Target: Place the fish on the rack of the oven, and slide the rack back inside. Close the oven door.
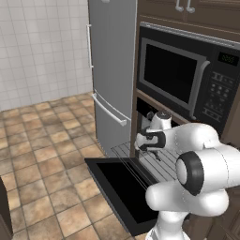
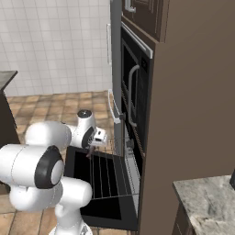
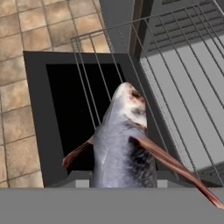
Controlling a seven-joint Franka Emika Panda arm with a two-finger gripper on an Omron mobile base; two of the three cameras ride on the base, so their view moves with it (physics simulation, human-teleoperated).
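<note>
One step of three is in hand: we carry the fish [image 3: 124, 144], fingers clamped on it by our judgement, over the rack [image 3: 183, 74], which is pulled out above the dropped oven door [image 1: 123, 187]. Next we should lower it onto the bars, let go, then push the rack in.

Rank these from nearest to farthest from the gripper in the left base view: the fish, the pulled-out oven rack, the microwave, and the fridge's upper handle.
1. Fish, held at the gripper.
2. Rack, just beneath it.
3. Microwave, above and behind.
4. Fridge's upper handle, far up on the left.
</note>
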